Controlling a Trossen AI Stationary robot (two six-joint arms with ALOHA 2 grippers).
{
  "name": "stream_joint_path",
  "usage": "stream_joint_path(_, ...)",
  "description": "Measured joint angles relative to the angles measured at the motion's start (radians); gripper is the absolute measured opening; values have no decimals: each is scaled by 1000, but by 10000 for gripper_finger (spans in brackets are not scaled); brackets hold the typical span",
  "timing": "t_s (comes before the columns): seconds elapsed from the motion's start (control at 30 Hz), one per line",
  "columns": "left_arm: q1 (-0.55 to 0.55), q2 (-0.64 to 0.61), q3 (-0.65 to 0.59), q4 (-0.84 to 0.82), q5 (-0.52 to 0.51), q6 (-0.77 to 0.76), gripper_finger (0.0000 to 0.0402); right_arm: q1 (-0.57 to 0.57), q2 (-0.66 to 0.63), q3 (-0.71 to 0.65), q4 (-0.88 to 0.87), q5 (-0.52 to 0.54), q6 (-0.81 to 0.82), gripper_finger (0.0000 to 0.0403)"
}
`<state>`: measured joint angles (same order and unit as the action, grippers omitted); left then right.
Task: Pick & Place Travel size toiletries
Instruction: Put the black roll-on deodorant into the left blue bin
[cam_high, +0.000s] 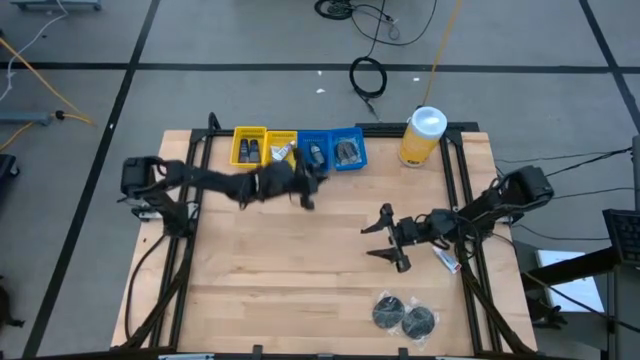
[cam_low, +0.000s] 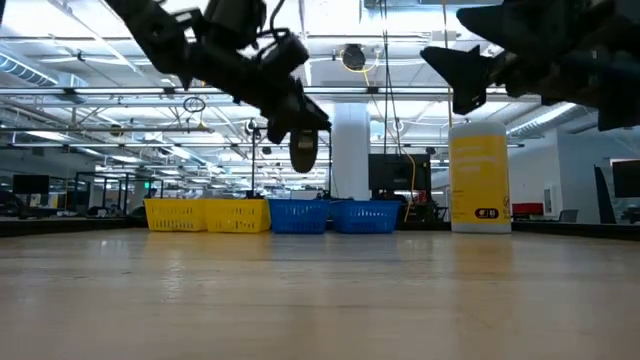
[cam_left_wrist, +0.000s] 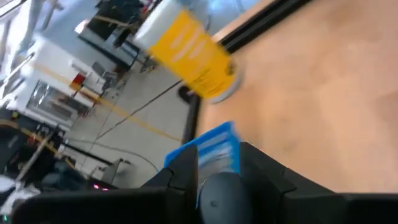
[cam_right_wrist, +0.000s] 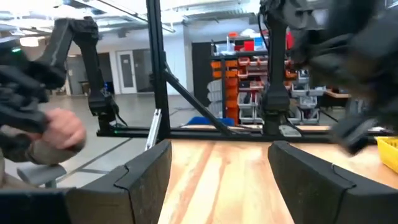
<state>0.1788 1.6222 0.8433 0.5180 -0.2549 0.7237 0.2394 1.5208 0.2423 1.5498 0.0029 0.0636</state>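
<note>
The left gripper hangs above the table, just in front of the row of bins, and its fingers are clamped on a small dark rounded item; the low view shows the item held clear of the wood, above the blue bins. The bins stand in a line along the far edge: two yellow bins on the left, two blue ones on the right, each with toiletries already inside, though what kinds they are is too small to tell. Right of the bins stands a yellow canister with a white lid, upright near the far right corner. The right gripper hovers over the right half of the table with its jaws spread wide and nothing between them; the right wrist view shows bare wood between the two fingers. Just beside the right arm, near the table's right rail, lies a thin white tube. Toward the near edge, two dark round packets lie flat side by side, touching or almost touching. In the right wrist view a person's hand shows beyond the table, at the picture's left edge.
</note>
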Motion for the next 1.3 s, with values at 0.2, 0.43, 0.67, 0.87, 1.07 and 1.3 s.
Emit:
stream_joint_path(0.2,270,2,0,-25,308,-237,90,4,-8,-4,-7,0,-6,258)
stream_joint_path(0.43,476,34,0,23,576,-562,89,4,-8,0,-5,0,-24,258)
stream_joint_path(0.67,504,142,0,66,629,-693,89,3,-8,0,2,1,-33,258)
stream_joint_path(0.87,501,214,53,35,624,-797,89,3,-8,0,2,1,-45,258)
stream_joint_path(1.07,496,298,190,-130,623,-801,97,3,-8,0,-5,1,-40,258)
stream_joint_path(1.3,493,338,292,-282,611,-751,186,3,-8,0,-16,0,-31,258)
